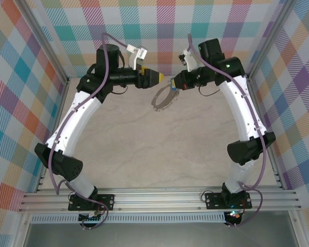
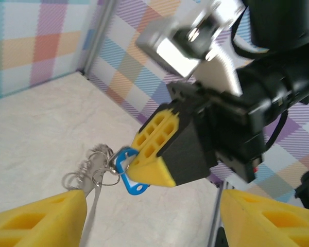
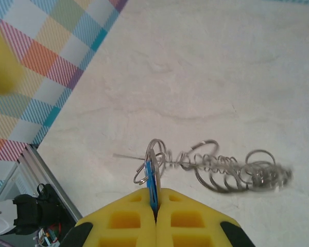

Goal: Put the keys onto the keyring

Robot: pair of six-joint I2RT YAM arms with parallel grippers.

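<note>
Right gripper (image 3: 154, 200) clenched on the key (image 3: 151, 177) by its blue tag, upper centre of top view. Keyring (image 1: 164, 99) hangs from it. Left gripper (image 2: 154, 221) released, fingers wide, just left.

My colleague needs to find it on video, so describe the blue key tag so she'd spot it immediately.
Find the right arm's yellow end effector over the far part of the pale table. Pinched edge-on between its fingers sits the blue tag. It's the only blue thing among the keyring's silvery loops.
</note>
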